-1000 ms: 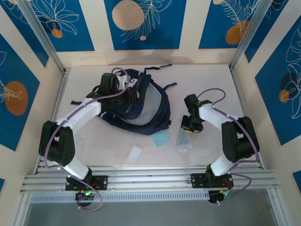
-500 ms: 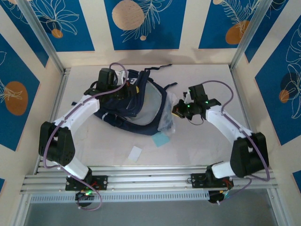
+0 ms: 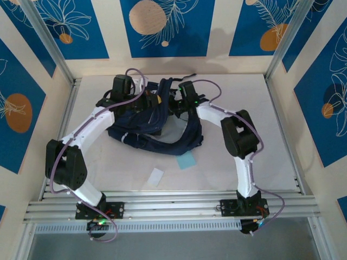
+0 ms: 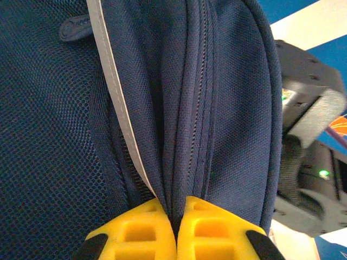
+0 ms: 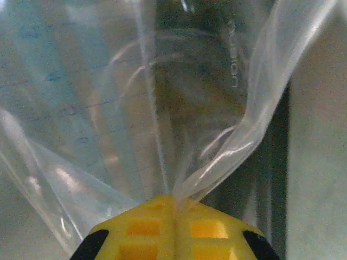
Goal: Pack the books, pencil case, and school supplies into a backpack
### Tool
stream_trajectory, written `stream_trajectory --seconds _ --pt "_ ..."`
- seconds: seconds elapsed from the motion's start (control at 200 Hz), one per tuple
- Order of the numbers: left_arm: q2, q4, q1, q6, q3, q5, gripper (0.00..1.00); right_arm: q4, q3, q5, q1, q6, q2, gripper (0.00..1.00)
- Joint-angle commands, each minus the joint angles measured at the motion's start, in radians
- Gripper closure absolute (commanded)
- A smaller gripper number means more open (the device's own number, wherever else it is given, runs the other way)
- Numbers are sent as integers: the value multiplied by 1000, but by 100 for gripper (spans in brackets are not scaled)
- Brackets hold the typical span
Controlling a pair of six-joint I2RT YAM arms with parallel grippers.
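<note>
Right gripper (image 5: 174,203), clenching a clear bag (image 5: 162,108), swung over the backpack (image 3: 179,145) that left gripper (image 4: 176,208) pinches.

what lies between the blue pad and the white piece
Nothing: bare tabletop separates the blue pad and white piece, seen in the top view.

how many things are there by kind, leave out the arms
backpack: 1
light-blue pad: 1
white piece: 1
clear plastic bag: 1
total: 4
</note>
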Motion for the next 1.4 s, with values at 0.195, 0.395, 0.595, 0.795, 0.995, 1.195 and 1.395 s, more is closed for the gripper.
stream_trajectory --seconds 0.195,0.395,0.595,0.795,0.995,1.195,1.395 --pt "12 197 0 -64 71 102 100 -22 189 -41 82 105 173 100" --pt "19 246 0 -88 79 94 100 -379 273 141 77 -68 177 93" --pt "39 269 -1 -107 109 91 100 -207 61 70 28 -46 39 35" --pt "50 287 -1 -116 96 81 100 -268 -147 151 -42 -144 -224 32" --pt "60 348 -2 -178 71 113 100 -359 -299 251 -92 -219 -398 31" --pt "57 353 -9 -183 32 103 100 -265 -390 221 -109 -184 -406 34" --pt "44 356 -26 -186 -5 92 100 -146 -236 154 -20 -131 -211 43"
